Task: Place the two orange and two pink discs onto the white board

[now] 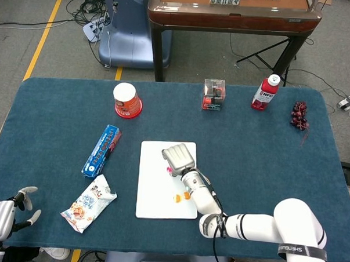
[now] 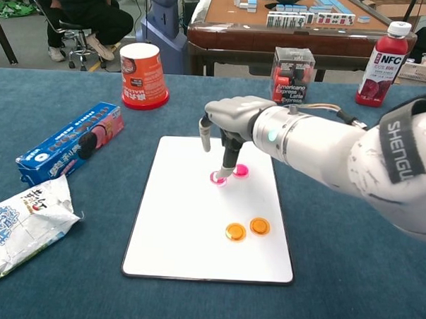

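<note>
The white board (image 2: pixel 175 221) (image 1: pixel 152 188) lies mid-table. Two orange discs (image 2: pixel 235 232) (image 2: pixel 259 226) rest side by side on its near right part; in the head view they show at the board's lower right (image 1: pixel 182 196). Two pink discs (image 2: pixel 218 179) (image 2: pixel 241 171) lie flat on the board under my right hand (image 2: pixel 232 116) (image 1: pixel 178 159). One fingertip (image 2: pixel 224 173) touches the nearer pink disc, while the thumb stands apart, off it. My left hand (image 1: pixel 3 217) hangs at the table's near left corner, fingers spread, holding nothing.
A blue biscuit box (image 2: pixel 72 143) and a snack bag (image 2: pixel 19 225) lie left of the board. Behind it stand a red cup (image 2: pixel 143 76), a clear coffee box (image 2: pixel 292 75) and a red bottle (image 2: pixel 384 64). Dark grapes (image 1: pixel 299 115) sit far right.
</note>
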{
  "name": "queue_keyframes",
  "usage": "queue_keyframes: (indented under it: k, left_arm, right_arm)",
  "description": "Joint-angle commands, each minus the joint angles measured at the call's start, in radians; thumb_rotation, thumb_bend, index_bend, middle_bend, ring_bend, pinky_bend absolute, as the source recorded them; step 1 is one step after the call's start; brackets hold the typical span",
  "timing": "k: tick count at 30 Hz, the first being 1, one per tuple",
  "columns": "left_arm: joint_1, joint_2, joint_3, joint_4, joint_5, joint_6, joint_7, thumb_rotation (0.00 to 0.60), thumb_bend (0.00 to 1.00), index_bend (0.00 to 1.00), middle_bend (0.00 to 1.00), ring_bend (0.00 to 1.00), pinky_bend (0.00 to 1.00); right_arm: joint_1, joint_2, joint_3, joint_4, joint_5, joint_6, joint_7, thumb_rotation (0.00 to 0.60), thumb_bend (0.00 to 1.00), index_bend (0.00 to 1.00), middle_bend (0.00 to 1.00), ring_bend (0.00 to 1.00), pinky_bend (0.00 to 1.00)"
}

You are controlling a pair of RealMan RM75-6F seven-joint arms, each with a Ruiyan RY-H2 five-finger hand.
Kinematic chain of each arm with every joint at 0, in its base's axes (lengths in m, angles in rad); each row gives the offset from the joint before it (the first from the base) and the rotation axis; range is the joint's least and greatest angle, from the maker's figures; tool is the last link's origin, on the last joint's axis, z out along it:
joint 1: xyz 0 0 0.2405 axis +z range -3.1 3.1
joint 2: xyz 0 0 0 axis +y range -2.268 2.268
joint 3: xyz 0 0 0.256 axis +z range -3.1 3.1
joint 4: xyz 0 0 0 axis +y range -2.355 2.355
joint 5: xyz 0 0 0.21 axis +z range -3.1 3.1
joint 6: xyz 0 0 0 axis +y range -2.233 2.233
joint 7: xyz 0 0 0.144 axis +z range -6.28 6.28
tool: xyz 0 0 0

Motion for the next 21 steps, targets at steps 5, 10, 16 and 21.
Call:
queue_keyframes:
  k: [5,10,16,21]
  left_arm:
    - [-0.014,0.011,-0.012,-0.027,0.013,0.003,0.019,0.6,0.27,0.35,0.6,0.58,0.82]
    - [-0.032,0.028,-0.024,-0.064,0.022,-0.001,0.043,0.6,0.27,0.35,0.6,0.58,0.82]
    - [-0.053,0.05,-0.036,-0.109,0.025,-0.013,0.081,0.6,0.27,0.35,0.6,0.58,0.82]
    - [-0.063,0.065,-0.043,-0.141,0.028,-0.013,0.111,0.6,0.27,0.35,0.6,0.57,0.82]
  right_arm:
    - [-0.074,0.154,-0.021,-0.162,-0.075,0.088,0.027,0.6,0.08,0.41,0.97,1.0,1.0]
    - [-0.162,0.325,-0.061,-0.317,-0.147,0.176,0.049,0.6,0.1,0.41,0.81,0.92,0.99]
    - [-0.287,0.515,-0.13,-0.455,-0.269,0.258,0.126,0.6,0.1,0.41,0.65,0.73,0.85]
    - [-0.4,0.617,-0.192,-0.494,-0.397,0.323,0.224,0.6,0.1,0.41,0.56,0.6,0.67]
